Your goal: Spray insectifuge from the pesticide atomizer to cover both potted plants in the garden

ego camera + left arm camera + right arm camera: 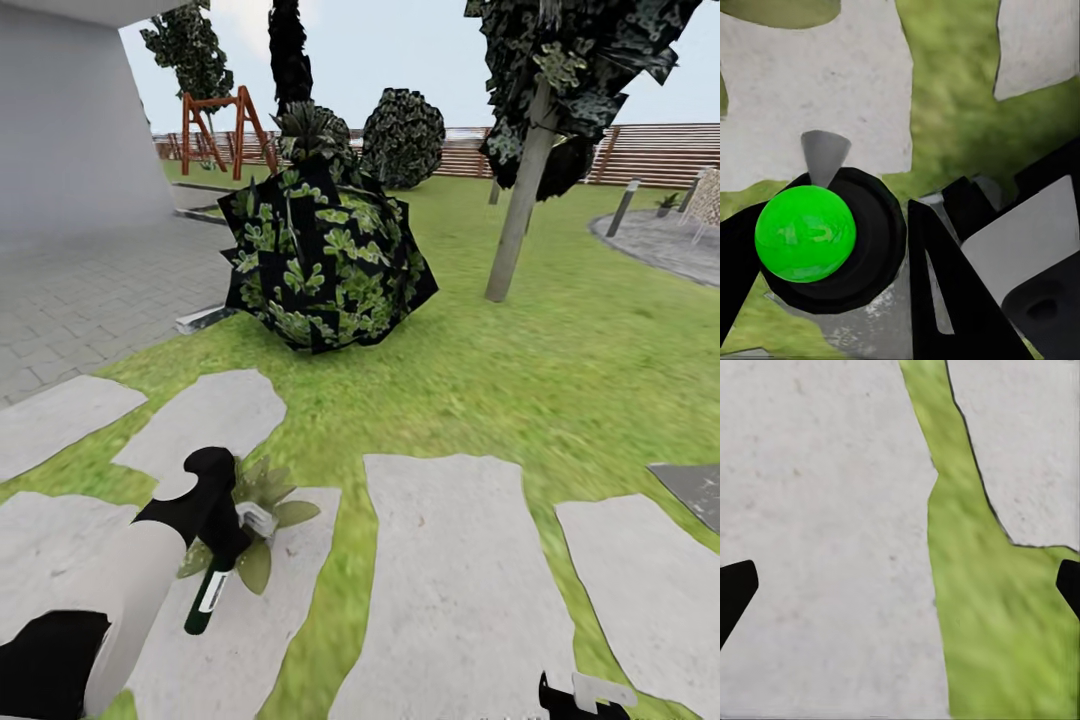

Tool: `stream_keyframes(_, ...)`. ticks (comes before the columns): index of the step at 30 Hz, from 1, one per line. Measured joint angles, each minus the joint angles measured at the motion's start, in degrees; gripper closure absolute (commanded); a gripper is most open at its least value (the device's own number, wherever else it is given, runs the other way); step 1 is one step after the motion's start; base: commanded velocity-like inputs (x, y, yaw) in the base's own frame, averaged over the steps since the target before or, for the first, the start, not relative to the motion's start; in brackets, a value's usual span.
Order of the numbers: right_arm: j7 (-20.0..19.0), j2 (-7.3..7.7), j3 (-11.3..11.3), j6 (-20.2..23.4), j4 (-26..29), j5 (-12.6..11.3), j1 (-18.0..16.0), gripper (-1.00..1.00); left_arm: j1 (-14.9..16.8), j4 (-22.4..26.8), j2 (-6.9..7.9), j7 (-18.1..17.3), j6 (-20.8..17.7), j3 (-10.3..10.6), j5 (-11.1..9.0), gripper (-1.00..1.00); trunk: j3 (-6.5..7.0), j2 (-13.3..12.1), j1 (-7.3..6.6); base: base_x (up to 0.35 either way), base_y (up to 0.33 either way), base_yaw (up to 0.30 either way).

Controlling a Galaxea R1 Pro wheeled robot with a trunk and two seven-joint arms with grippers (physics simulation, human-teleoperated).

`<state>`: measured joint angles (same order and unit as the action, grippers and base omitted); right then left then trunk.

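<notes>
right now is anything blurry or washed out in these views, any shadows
Head view: flat, even light, no cast shadows under the bush or tree trunk; far lawn smeared. Left wrist view: the atomizer sits so close that it looks bulged, a glossy green ball; slabs soft. Right wrist view: slab pale, nearly textureless; grass strip blurred.

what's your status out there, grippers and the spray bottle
Left gripper shut on pesticide atomizer, held over potted plant. Right gripper open, empty, low above stone slab. Nothing in the way.
</notes>
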<state>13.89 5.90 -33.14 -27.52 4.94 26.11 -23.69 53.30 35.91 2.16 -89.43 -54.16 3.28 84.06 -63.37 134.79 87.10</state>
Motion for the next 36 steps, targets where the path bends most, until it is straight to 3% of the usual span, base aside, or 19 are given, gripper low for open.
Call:
stream_keyframes(8, 0.0, -0.02, 0.0, 0.0, 0.0, 0.0, 0.0, -1.0, -0.9, -0.8, 1.24, 0.0, -0.4, -0.1, -0.2, 1.0, 0.0, 0.0, 0.0, -0.25, -0.194, 0.276)
stream_keyframes(15, 0.0, -0.1, 0.0, 0.0, 0.0, 0.0, 0.0, -1.0, -3.2, -0.8, 1.31, 6.1, -0.7, -1.9, -0.9, 1.0, 0.0, 0.0, -0.02, -0.081, -0.051, 0.278)
stream_keyframes(18, 0.0, -0.11, 0.0, 0.0, 0.0, 0.0, 0.0, -1.0, -3.4, -0.3, 1.0, 7.6, -1.2, -5.8, -1.2, 1.0, 0.0, 0.0, -0.03, -0.003, -0.002, 0.151)
stream_keyframes(20, -0.1, -0.08, 0.0, 0.0, 0.0, 0.0, 0.0, -1.0, -3.4, 0.0, 0.54, 12.2, -2.1, -10.8, -1.2, 1.0, 0.0, 0.0, -0.03, -0.001, 0.0, 0.032)
stream_keyframes(22, -0.1, -0.04, 0.0, 0.0, 0.0, 0.0, 0.0, -1.0, -3.4, -0.2, 0.09, 16.4, -2.5, -14.2, -1.7, 1.0, 0.0, 0.0, -0.03, 0.0, 0.0, 0.012)
stream_keyframes(24, -0.1, 0.01, 0.1, 0.0, 0.0, 0.0, 0.0, -1.0, -3.5, -0.8, -0.51, 21.0, -2.6, -17.2, -4.0, 1.0, 0.0, 0.0, -0.03, 0.0, 0.0, 0.003)
stream_keyframes(30, 0.0, 0.05, 0.1, 0.0, 0.0, 0.0, 0.0, -1.0, -6.1, -0.2, -0.68, 23.0, -2.3, -17.9, -5.2, 1.0, 0.0, 0.0, -0.04, 0.054, -0.038, 0.0)
stream_keyframes(36, -0.1, 0.0, 0.1, 0.0, 0.0, 0.0, 0.0, -1.0, -6.3, 0.1, -0.66, 24.5, -2.3, -18.2, -5.3, 1.0, 0.0, 0.0, -0.05, 0.224, -0.164, 0.0)
